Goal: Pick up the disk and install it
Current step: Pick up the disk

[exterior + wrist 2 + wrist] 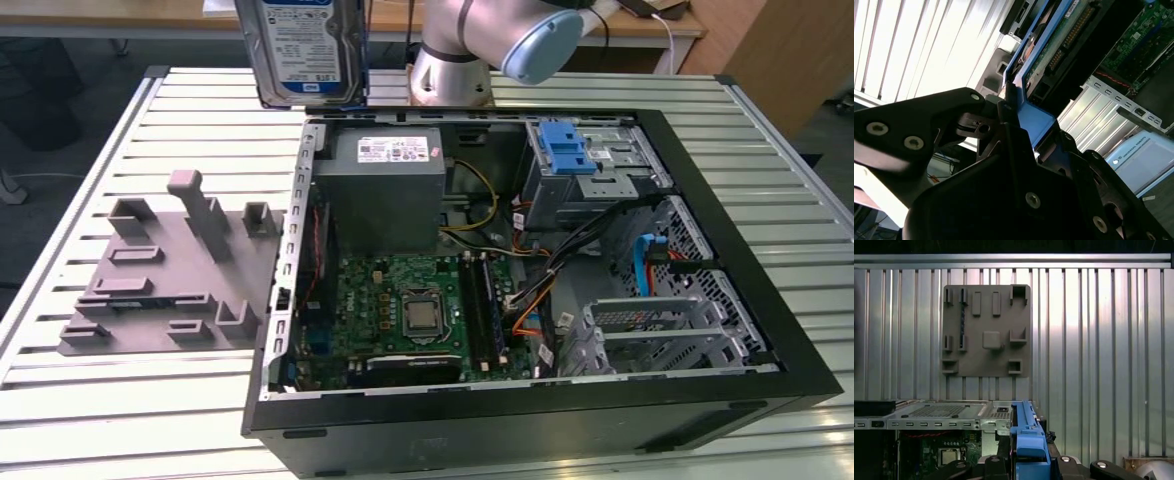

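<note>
The disk (304, 50) hangs upright in the air above the table's far side, just beyond the back left corner of the open computer case (287, 300) in the exterior view. Its blue-and-white label faces the camera, and a blue rail runs along its edge. In the second wrist view my gripper (1008, 102) is shut on the blue carrier of the disk (1054, 47), whose green circuit side shows. In the first wrist view the blue carrier (1028, 435) sits between the black fingers (996, 462).
Inside the case are a grey power supply box (387, 190), a motherboard (414, 300), a metal cage with a blue latch (577, 150) and a drive bay (654, 330). A grey fixture plate (174, 270) lies on the slatted table (80, 400). The arm's base (451, 70) stands behind the case.
</note>
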Controlling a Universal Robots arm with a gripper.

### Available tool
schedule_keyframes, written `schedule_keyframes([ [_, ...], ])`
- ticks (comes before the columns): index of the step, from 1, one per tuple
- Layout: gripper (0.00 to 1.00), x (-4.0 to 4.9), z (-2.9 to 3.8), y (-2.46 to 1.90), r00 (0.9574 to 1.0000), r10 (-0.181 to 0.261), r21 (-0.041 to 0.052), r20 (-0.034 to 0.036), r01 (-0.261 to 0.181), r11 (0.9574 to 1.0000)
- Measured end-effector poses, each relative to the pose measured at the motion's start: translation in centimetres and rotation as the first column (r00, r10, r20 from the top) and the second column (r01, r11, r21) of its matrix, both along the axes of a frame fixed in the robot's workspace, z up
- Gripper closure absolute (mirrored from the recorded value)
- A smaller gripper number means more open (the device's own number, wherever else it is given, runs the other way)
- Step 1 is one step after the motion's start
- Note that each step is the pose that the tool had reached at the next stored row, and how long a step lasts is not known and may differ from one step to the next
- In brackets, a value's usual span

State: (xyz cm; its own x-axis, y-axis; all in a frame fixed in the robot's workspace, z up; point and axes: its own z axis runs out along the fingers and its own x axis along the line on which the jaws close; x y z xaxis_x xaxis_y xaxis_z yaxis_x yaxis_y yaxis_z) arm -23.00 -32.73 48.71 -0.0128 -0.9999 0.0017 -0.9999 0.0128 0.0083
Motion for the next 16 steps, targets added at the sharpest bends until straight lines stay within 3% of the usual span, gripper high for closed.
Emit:
schedule_keyframes([
  [4,0.64,0.16,0.00,0.00,1.0000,0.000,0.0000,0.0000,0.000,1.0000],
  [5,0.64,0.83,0.00,0.00,1.0000,0.000,0.0000,0.0000,0.000,1.0000],
  [16,0.64,1.12,0.00,0.00,1.0000,0.000,0.0001,0.0000,0.000,1.0000],
])
